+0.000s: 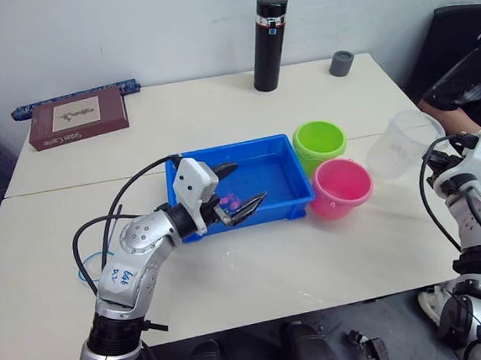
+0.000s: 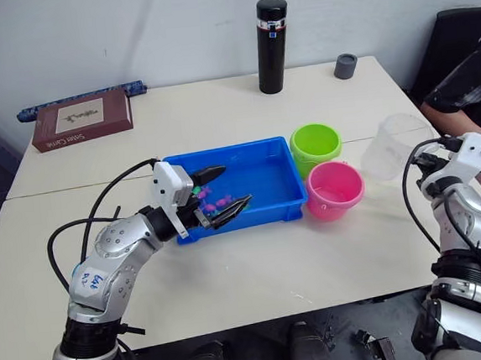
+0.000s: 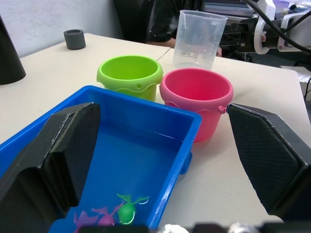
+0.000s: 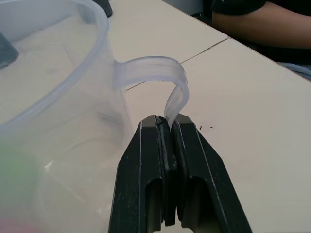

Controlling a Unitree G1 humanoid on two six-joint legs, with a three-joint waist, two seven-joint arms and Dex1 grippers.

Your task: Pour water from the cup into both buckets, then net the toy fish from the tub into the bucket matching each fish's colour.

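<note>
Pale worktop (image 1: 331,248) carries the blue tub (image 1: 266,182) centrally, with the green bucket (image 1: 320,142) and pink bucket (image 1: 341,187) just beside its right end, handy for pouring. My left tool (image 1: 234,189) hangs over the tub's near corner, fingers apart.

Left wrist view: pink and green toy fish (image 3: 127,211) lie in the tub below.

Right wrist view: my right tool (image 4: 167,127) is clamped on the cup (image 4: 53,107) by its handle, about to let go, I judge.
</note>
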